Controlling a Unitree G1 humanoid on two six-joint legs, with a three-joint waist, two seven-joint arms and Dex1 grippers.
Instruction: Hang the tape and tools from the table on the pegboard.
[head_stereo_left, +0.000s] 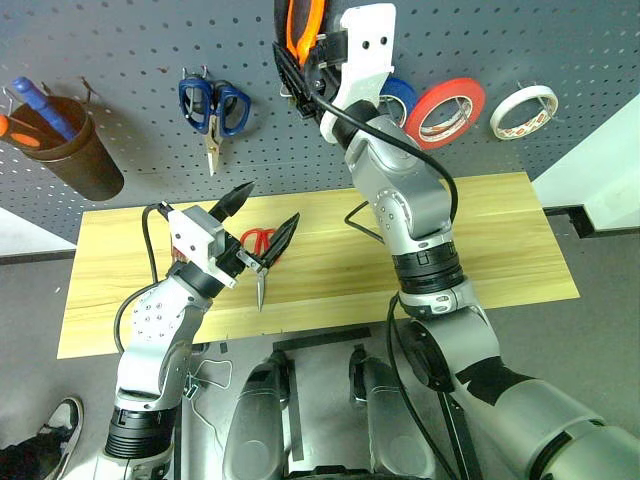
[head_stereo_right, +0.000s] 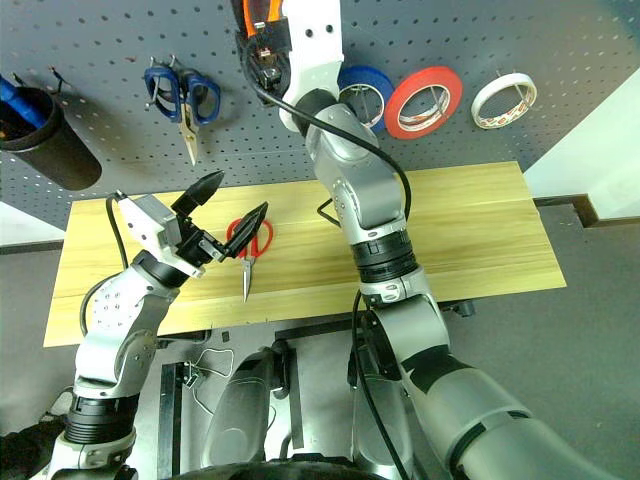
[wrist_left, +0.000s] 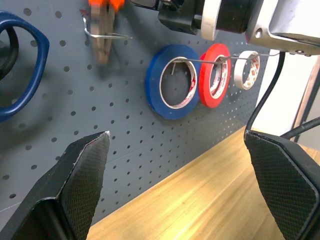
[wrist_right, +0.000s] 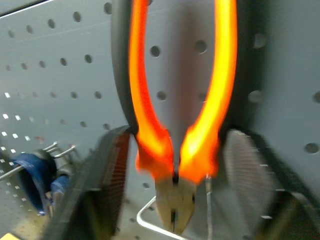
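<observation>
Hanging nose-down on a wire hook (wrist_right: 150, 220) high on the pegboard (head_stereo_left: 130, 60): the pliers (wrist_right: 175, 150), orange-and-black handles spreading upward, steel nose resting in the hook's bend. Flanking them at the lower handles, the right gripper (wrist_right: 172, 175), fingers spread to either side with a gap showing between each pad and the orange grips, so no pinch visible. Raised over the table (head_stereo_left: 480, 250) at the near-left, the left gripper (head_stereo_left: 258, 220), black fingers (wrist_left: 82, 175) wide apart and holding nothing, aimed up toward the board. Lying flat on the table just beyond and below that gripper, the red-handled scissors (head_stereo_right: 248, 250), handles toward the pegboard, closed blades pointing at the near edge. Hung in a row on the board to the right of the right arm: a blue roll (wrist_left: 172, 82), a red roll (head_stereo_left: 445, 112) and, farthest right, the whitish tape (head_stereo_left: 523, 110), each on its own hook. Farther left on the board, blue-handled scissors (head_stereo_left: 213, 110) hanging blades down, and beyond them a dark brown cup (head_stereo_left: 75, 150) with a blue-handled and an orange-handled item standing in it.
</observation>
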